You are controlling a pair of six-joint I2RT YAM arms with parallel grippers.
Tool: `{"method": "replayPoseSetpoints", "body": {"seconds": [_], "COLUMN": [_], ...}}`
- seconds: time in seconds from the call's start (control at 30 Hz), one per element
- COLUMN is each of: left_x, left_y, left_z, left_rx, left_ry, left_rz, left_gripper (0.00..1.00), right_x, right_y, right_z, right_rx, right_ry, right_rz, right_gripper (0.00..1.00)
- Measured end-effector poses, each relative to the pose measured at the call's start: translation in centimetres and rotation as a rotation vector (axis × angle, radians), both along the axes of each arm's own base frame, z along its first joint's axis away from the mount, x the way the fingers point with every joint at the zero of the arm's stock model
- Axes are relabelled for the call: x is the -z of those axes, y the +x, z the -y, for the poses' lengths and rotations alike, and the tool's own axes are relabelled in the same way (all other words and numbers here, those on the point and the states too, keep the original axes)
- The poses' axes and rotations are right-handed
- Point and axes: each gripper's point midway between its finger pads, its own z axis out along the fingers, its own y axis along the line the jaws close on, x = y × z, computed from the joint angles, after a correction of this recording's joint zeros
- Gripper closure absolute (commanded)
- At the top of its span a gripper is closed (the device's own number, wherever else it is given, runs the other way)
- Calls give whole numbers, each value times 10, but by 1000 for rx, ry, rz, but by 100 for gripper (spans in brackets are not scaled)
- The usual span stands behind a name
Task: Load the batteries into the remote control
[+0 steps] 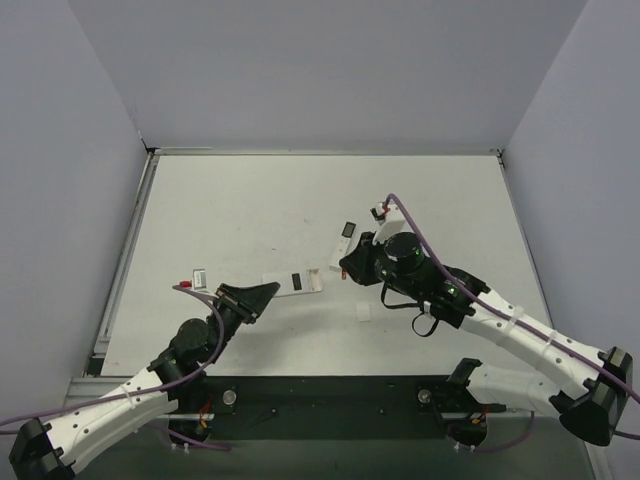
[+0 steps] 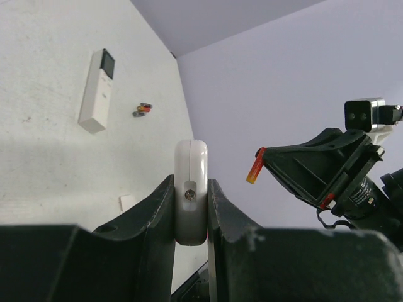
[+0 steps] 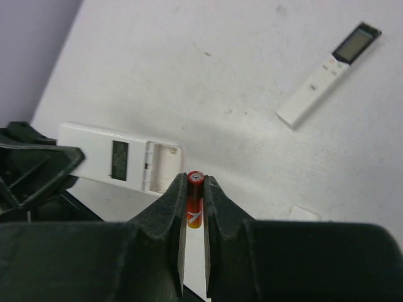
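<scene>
Right pincer [image 3: 195, 184] closed on one red battery [image 3: 195, 204], lower centre of its wrist view, just short of the remote control [image 3: 119, 157] and its open bay [image 3: 165, 165]. Left pincer [image 2: 191, 181] clamps the remote's end. Insertion step, by the look of it. Next move calls for aligning the battery lengthwise over the bay, then lowering.
</scene>
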Motion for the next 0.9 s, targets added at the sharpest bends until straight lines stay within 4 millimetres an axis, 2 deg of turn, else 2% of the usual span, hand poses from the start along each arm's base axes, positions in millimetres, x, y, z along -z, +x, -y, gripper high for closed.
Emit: {"method": "replayPoseSetpoints", "body": {"seconds": [0.1, 0.17, 0.3, 0.47, 0.9], "left_x": [-17, -27, -44, -60, -79], "left_y": [-1, -1, -3, -7, -14], "left_z": [3, 5, 9, 11, 7], "left_rx": [14, 21, 42, 63, 71], "left_ry": [-41, -60, -88, -107, -139], "left_rz": [54, 86, 156, 223, 296], "left_gripper": [100, 100, 100, 100, 100], "right_x": [-37, -47, -44, -47, -71], "right_y": [-6, -10, -19, -23, -17], "right_z": [-6, -14, -28, -37, -44], "right_rx": [-20, -41, -88, -118, -111], "right_ry": [114, 150, 166, 168, 212], "right_rz": [97, 124, 138, 170, 286], "right_gripper": [100, 100, 100, 100, 100]}}
